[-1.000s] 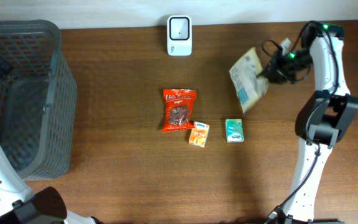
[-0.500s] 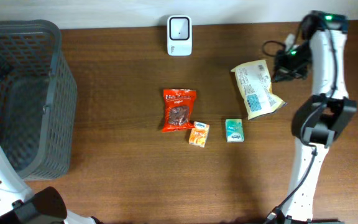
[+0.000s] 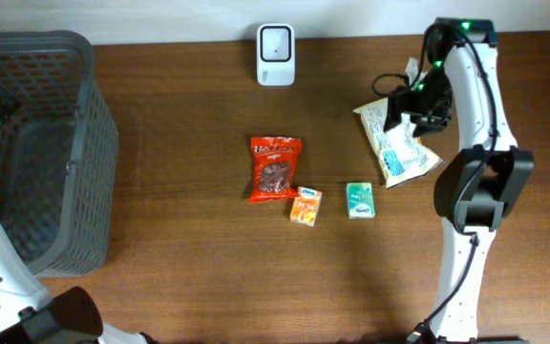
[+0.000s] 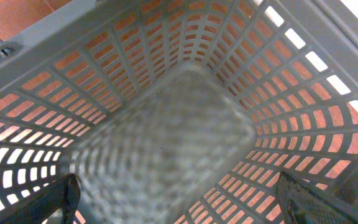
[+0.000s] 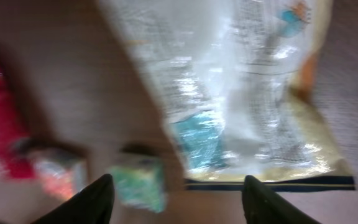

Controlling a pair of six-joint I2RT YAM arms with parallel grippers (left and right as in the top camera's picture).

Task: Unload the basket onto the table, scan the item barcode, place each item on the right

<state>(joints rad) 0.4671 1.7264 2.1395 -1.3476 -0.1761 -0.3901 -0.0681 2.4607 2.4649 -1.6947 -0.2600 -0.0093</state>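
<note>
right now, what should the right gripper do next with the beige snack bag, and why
Probably lower the right gripper and close on the crinkly beige snack bag: its jaws stand open over the bag, which lies unheld on the brown wooden table, well apart from the white scanner.

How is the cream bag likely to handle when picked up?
The bag looks floppy: its film is crinkled and lies nearly flat. Probably light for its size, being thin. Glossy glare suggests it could slip in the right claw.

Cream snack bag [image 3: 399, 153] lies flat (back up).
</note>
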